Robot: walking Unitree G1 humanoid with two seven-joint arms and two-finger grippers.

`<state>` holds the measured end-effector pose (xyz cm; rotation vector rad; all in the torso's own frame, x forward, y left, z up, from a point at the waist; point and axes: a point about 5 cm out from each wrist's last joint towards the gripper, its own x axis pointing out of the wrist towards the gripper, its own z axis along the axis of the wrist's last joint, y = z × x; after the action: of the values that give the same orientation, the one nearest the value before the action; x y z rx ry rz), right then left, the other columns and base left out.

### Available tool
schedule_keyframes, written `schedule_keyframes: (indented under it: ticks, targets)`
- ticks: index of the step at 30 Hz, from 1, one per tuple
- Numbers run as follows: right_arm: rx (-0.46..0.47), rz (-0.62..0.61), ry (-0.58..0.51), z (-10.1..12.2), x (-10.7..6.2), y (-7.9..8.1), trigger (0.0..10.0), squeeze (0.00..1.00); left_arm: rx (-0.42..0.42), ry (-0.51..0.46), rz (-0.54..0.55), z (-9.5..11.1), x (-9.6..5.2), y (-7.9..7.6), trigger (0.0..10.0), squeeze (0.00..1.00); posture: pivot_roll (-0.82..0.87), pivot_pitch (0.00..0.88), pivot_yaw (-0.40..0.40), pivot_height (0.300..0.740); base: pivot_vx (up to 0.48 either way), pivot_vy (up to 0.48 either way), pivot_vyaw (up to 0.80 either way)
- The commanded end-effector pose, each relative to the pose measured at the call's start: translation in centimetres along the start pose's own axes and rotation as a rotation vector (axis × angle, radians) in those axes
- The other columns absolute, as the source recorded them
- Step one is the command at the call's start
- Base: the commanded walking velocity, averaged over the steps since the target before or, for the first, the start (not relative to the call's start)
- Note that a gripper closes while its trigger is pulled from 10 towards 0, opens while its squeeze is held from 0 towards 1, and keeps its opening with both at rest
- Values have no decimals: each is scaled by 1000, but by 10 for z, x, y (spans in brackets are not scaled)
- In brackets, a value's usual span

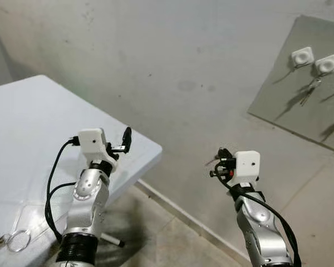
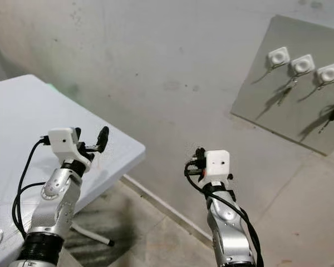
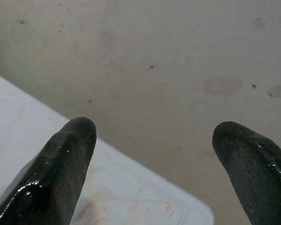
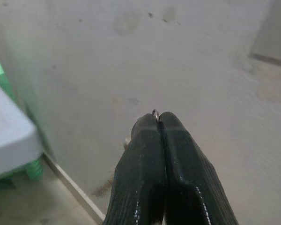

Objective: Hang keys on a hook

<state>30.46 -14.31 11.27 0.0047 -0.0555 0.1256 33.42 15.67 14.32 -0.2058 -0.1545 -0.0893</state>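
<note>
— Keys (image 1: 1, 241), where are they right now?

— One bunch with a big ring lies on the white bench (image 1: 28, 128), at its near edge on my far left, just beside the left arm's base.

— And the left gripper (image 3: 154, 140)?

— I see it raised over the bench's corner, fingers spread wide apart with nothing between them (the wrist camera looks past them at the bare wall and the bench edge).

— The right one?

— The right gripper (image 4: 159, 123) is held up in front of the wall, off the bench, well short of the board. Its fingers are pressed together, and a sliver of thin metal ring (image 4: 155, 112) pokes out at the tips. I can't make out what hangs from it.

— The hooks?

— A grey board (image 2: 300, 125) leans on the wall at upper right with white hooks (image 2: 302, 64) in a row. A key (image 1: 308, 94) already hangs beneath one, and a dark fob (image 2: 329, 117) further right.
</note>
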Motion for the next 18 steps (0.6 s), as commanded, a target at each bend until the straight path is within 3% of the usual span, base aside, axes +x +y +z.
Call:
schedule_keyframes:
  ticks: [1, 18]
  targets:
    - [-14, -28, -4, 2, -1, -10, 10000, 0, -1, 22, -6, -3, 3, -9, 10000, 0, 28, 0, -53, 740, 0, 0, -756]
    - [-13, -34, 0, 2, -2, -11, 10000, 0, -5, 35, 8, -4, 1, -6, 10000, 0, 31, 0, -55, 740, 0, 0, -756]
